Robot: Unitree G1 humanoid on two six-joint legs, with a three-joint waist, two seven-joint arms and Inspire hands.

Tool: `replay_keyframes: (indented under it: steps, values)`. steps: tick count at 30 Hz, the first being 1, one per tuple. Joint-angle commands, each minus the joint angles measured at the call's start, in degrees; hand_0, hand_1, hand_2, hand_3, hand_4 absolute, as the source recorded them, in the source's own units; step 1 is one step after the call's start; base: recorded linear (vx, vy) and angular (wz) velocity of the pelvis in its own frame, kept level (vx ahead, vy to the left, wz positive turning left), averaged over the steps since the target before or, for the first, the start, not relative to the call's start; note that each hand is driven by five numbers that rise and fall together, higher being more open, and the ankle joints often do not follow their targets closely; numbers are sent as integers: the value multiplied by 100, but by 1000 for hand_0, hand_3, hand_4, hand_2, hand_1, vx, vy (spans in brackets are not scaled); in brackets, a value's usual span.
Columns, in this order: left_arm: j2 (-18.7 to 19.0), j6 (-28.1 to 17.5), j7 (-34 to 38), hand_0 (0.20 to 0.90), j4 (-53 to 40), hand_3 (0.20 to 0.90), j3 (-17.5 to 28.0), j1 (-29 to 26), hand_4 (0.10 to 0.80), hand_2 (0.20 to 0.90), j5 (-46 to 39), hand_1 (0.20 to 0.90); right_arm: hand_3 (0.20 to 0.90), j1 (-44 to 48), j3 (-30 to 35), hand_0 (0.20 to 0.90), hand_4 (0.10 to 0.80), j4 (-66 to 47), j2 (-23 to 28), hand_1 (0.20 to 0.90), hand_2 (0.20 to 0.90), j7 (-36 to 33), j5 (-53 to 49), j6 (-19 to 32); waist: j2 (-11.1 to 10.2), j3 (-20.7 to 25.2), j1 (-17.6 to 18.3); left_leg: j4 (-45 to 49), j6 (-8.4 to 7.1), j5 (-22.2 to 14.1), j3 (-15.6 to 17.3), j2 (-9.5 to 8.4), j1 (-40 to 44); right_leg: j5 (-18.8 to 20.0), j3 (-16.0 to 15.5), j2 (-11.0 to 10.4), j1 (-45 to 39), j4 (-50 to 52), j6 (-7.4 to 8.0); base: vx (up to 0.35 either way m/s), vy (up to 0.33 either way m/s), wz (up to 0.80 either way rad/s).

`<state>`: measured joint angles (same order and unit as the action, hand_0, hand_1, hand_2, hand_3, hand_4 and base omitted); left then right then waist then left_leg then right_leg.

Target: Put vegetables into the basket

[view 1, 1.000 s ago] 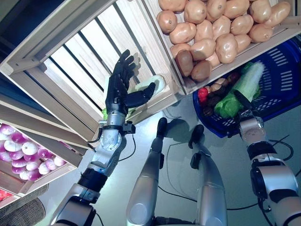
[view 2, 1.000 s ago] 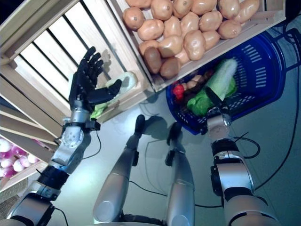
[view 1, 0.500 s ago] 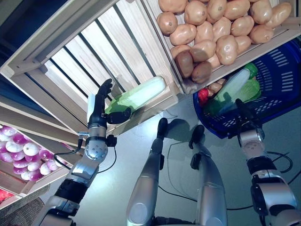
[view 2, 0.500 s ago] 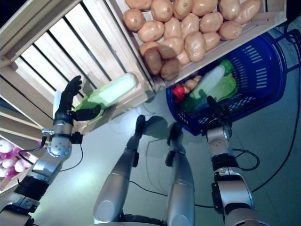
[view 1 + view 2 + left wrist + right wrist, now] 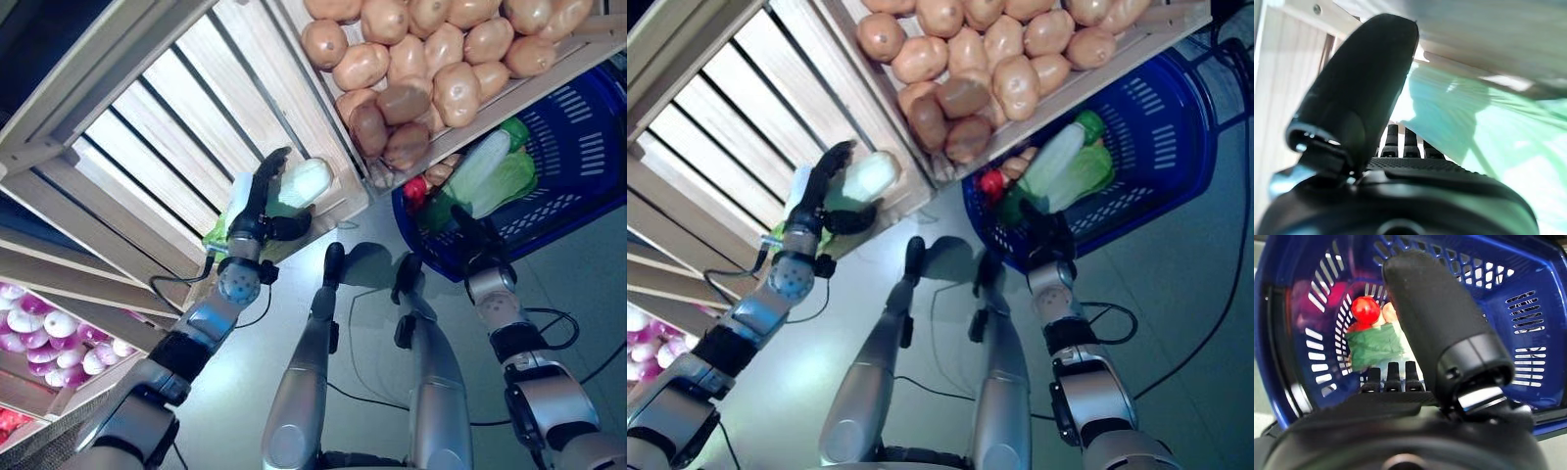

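Note:
A pale green napa cabbage (image 5: 299, 184) lies at the front edge of the slatted wooden crate (image 5: 147, 147). My left hand (image 5: 257, 201) is on it, fingers up one side and the thumb curled under the other; in the left wrist view the cabbage (image 5: 1488, 132) lies right against the palm. The blue basket (image 5: 588, 147) stands under the potato crate and holds another napa cabbage (image 5: 485, 171), a red vegetable (image 5: 415, 192) and some brown ones. My right hand (image 5: 468, 235) hovers at the basket's near rim, open, pointing into the basket (image 5: 1528, 333).
A crate of potatoes (image 5: 431, 59) overhangs the basket. A lower shelf at the far left holds purple-white onions (image 5: 39, 338). Wooden crate rails (image 5: 59, 245) run beside my left arm.
The whole picture has shifted a little. My left hand has moved along the cabbage from its leafy end and is now open around it nearer the white end. My right hand stays by the basket.

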<state>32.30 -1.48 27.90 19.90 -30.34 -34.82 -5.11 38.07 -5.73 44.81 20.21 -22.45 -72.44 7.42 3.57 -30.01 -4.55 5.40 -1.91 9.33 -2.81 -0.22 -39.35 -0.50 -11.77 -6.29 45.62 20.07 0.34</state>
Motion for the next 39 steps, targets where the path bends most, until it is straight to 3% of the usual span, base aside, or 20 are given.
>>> replay_keyframes:
  steps: [1, 6, 15, 23, 39]
  values:
    - [-192, -435, 320, 900, -212, 900, 166, -265, 800, 900, 262, 900, 900, -138, -230, 900, 800, -336, 179, 900, 900, 166, -59, 379, 40, 22, 199, 470, -14, -44, 240, -291, -293, 603, 137, 122, -463, -591, 271, 11, 11, -6]
    - [-444, -315, 541, 900, 33, 900, 12, -577, 800, 900, 249, 900, 900, -100, -321, 900, 800, -374, 85, 900, 900, 187, -14, 344, -47, 22, 296, 536, -21, -69, 294, -263, -323, 598, 185, 173, -417, -543, 265, 7, 8, -3]
    - [-899, 358, 1400, 900, 657, 900, -59, -993, 800, 900, 269, 900, 900, 8, -454, 900, 800, -537, -166, 900, 900, -29, 126, 408, -179, 22, 412, 586, -33, -94, 293, -245, -336, 582, 232, 246, -376, -473, 269, 2, -2, -1]
    - [-1304, 402, 2078, 900, 1167, 900, 98, -1131, 800, 900, 98, 900, 900, -16, -533, 900, 800, -660, -347, 900, 900, -139, 265, 436, -313, 22, 495, 611, -55, -111, 293, -221, -339, 601, 244, 292, -369, -478, 276, -4, -8, -3]
    - [-1280, 773, 2820, 900, 1468, 900, 247, -908, 800, 900, 247, 900, 900, -188, -559, 900, 800, -812, -323, 900, 900, -130, 321, 466, -351, 22, 456, 624, -89, -111, 211, -217, -406, 605, 168, 250, -330, -480, 302, 1, -5, 0]
